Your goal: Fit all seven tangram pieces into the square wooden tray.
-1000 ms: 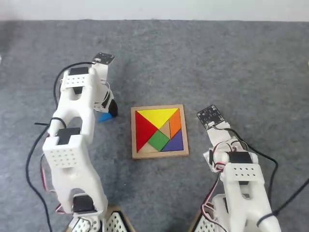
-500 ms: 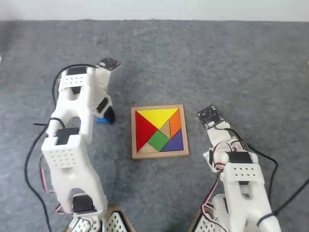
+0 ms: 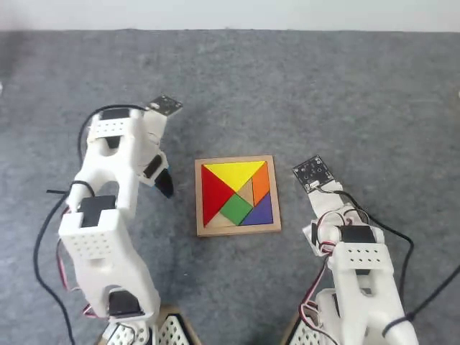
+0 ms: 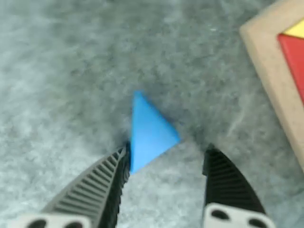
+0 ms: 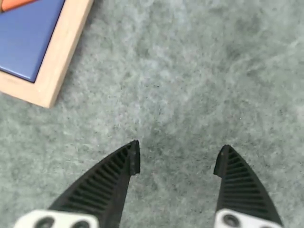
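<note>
Well, the left hand [image 4: 167, 151] is wide open, gripping nothing — the blue triangle [image 4: 149, 130] sits inside it, tray [image 3: 237, 230] at 3 o'clock.

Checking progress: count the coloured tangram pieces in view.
6: yellow, red, green, orange and purple in the tray; blue on the mat at the left gripper. Another may be hidden.

Triangle [image 4: 149, 133] at left claw [image 4: 167, 152]: blue
Tray [image 3: 237, 230] rim: pale wood
Tray pieces [image 3: 233, 175]: yellow, red, green, orange, violet
Table cover [image 3: 345, 100]: mottled grey
Claw fingers [image 5: 109, 185]: black, ribbed
</note>
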### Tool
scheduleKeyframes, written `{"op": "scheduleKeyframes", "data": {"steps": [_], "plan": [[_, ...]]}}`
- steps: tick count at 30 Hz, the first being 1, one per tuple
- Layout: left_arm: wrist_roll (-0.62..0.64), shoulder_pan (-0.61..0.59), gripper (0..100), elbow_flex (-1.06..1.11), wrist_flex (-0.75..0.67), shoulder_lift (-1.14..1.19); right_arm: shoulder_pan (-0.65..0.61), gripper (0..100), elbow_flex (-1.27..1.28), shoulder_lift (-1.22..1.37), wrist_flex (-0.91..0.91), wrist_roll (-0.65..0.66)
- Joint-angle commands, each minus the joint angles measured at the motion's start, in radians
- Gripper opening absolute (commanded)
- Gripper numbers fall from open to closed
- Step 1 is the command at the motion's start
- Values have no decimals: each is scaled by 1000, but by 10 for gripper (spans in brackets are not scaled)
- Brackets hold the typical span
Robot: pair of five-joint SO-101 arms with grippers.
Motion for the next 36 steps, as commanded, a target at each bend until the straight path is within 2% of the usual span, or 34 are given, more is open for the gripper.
{"op": "scheduleKeyframes", "data": {"steps": [1, 6, 11, 27, 32, 36], "plan": [[0, 26, 250, 2, -55, -64, 7, 262, -6, -21, -19, 14], [17, 25, 248, 10, -71, -64, 1, 262, -6, -21, -19, 14], [15, 20, 177, 22, -71, -64, -58, 262, 9, -21, -18, 15], [20, 25, 98, 16, -54, -77, -59, 263, 11, -21, -18, 15], [51, 18, 105, -28, -6, -77, -61, 263, 11, -21, -18, 15], [164, 25, 242, -94, 58, -77, -61, 263, 11, -21, -18, 15]]}}
